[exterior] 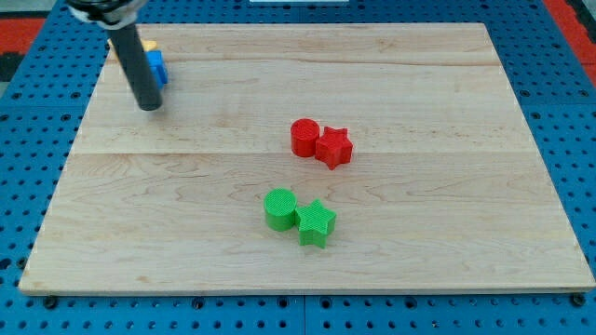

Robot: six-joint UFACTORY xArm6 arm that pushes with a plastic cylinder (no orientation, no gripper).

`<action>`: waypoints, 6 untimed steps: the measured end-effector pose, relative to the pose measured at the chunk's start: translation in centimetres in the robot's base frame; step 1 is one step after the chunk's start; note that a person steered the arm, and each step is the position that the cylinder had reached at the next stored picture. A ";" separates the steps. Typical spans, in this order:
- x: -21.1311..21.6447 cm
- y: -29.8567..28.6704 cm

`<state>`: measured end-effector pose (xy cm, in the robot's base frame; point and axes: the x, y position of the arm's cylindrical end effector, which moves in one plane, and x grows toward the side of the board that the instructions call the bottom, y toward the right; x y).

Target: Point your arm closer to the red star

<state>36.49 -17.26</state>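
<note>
Rod first: it comes in from the view's top left corner, dark and straight, leaning slightly so its upper part sits higher and further left than its lower end. It hangs from a pale and dark fitting cut off by the view's top edge. My tip rests low over the board, near the top left corner. No fingers belong to this arm, only the rod, so nothing opens, closes or grips.

Just behind the rod lie a blue block and a yellow block, both partly hidden; their shapes cannot be told. My tip sits just below and left of the blue block.

Well apart from the tip, toward the view's right and a little lower, stands the red star, near the board's middle. A red cylinder touches it on its left. Further down, a green cylinder touches a green star on its right.

Pale wooden planks make up the board, with grain running left to right. Around it lies a blue pegboard dotted with holes, and a strip of red surface shows at the view's top right corner.
</note>
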 end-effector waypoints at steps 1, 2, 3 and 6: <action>0.0 12.7; 1.6 24.7; 10.9 26.4; -0.1 11.3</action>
